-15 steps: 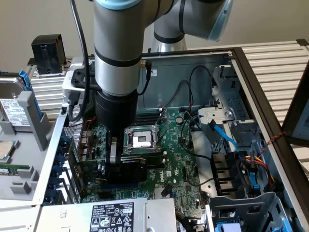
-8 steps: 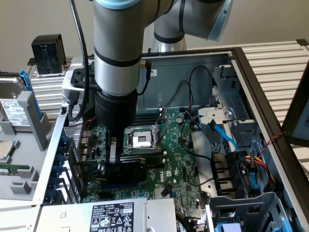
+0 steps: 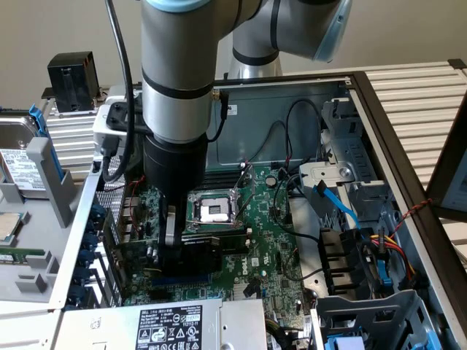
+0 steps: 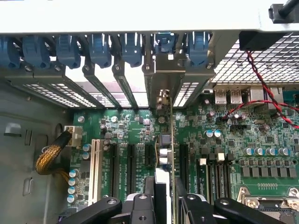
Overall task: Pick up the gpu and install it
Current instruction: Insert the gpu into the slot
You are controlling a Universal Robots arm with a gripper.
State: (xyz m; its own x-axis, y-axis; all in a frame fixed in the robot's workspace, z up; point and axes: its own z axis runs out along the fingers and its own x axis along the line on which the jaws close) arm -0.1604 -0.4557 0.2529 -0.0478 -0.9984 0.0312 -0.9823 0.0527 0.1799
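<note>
The gpu [image 3: 211, 249], a short card with a black shroud, stands on edge over the green motherboard [image 3: 273, 233] inside the open computer case. My gripper [image 3: 169, 244] reaches straight down onto it, just beside the cpu socket [image 3: 214, 211]. In the wrist view the gpu [image 4: 164, 149] runs edge-on between my fingers [image 4: 148, 205], which press on both of its faces. Its metal end bracket [image 4: 163, 79] stands in the rear slot opening, under the blue latches [image 4: 161, 44]. My gripper [image 4: 167, 207] is shut on the card.
Free expansion slots [image 4: 114, 170] lie beside the card. A red and black wire [image 4: 261, 88] crosses the rear ports. A blue cable [image 3: 339, 208] and drive cages [image 3: 365, 292] sit at the exterior view's right, a power supply [image 3: 168, 324] in front, and a hard drive [image 3: 18, 168] outside the case.
</note>
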